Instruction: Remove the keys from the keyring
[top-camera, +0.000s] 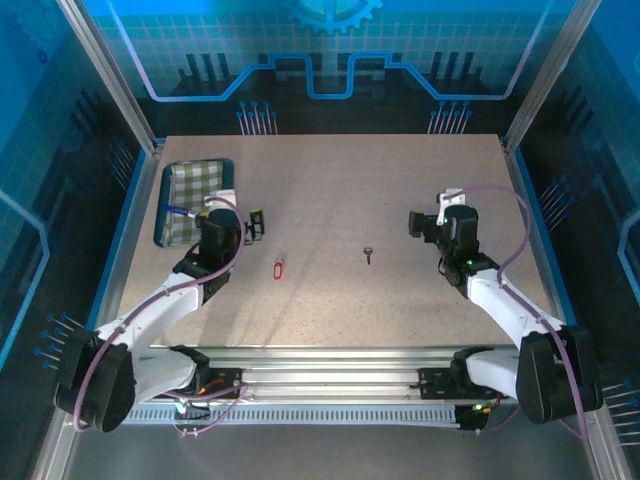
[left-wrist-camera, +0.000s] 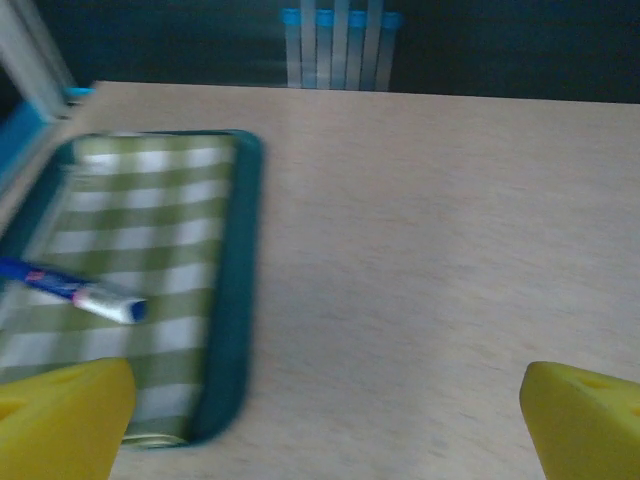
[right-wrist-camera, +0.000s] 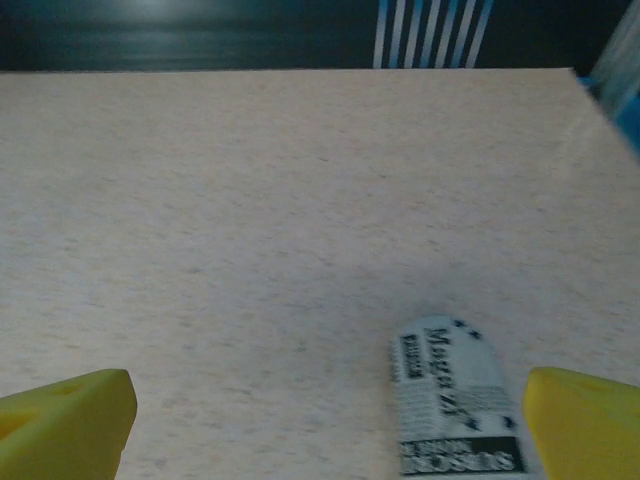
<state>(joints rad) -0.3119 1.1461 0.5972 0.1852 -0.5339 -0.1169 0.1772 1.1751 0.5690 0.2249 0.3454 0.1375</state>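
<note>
The red keyring (top-camera: 278, 268) lies on the table left of the middle. A small dark key (top-camera: 369, 255) lies by itself to its right, well apart from the ring. My left gripper (top-camera: 230, 215) sits up and to the left of the keyring, beside the tray. In the left wrist view this left gripper (left-wrist-camera: 325, 430) is open, with part of the tray and bare table between its yellow fingers (left-wrist-camera: 60, 420). My right gripper (top-camera: 443, 210) hangs to the right of the key. Seen from the right wrist, the right gripper (right-wrist-camera: 325, 425) is also wide open.
A teal-rimmed tray (top-camera: 164, 205) with a green checked lining sits at the far left and holds a blue-and-white pen (left-wrist-camera: 80, 292). A white object with black print (right-wrist-camera: 455, 400) lies on the table between my right fingers, close to the right one.
</note>
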